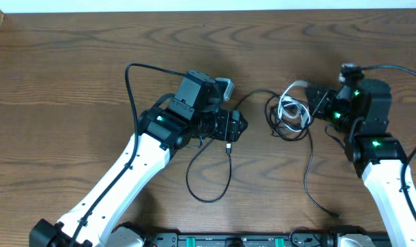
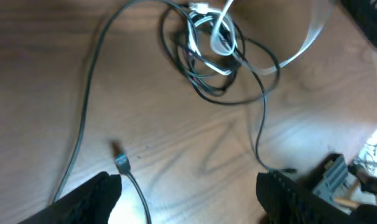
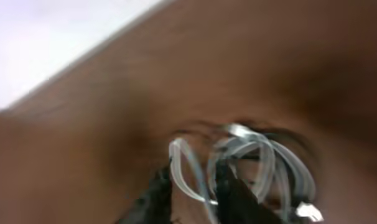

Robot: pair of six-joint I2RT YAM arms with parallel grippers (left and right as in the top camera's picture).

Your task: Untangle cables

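So here's where we are with the cables (image 1: pixel 290 113). The tangle sits a bit right of centre on the table (image 1: pixel 91 55), a small knot of black loops with the white cord (image 2: pixel 223 37) wound through the top of it.

One black cord has already got some slack. It swings out toward the lower middle of the overhead frame, and its plug (image 2: pixel 121 162) lies flat on the wood, well clear of the knot.

The left gripper (image 2: pixel 188 186) hangs high above the table near that plug with its fingers spread wide and nothing between them but bare wood and that cord. We reckon it's parked there to pin or pick up the freed end while the other arm works the knot.

The right gripper (image 1: pixel 312 104) is well above the table, over the right side of the bundle. Its own camera is a blurry mess, showing white loops right at the fingertips, maybe one strand running between them. It isn't pinching that strand; its fingers are slightly apart.

Our guess is the white cord is the one to tease out next, since it's short and sits on top.
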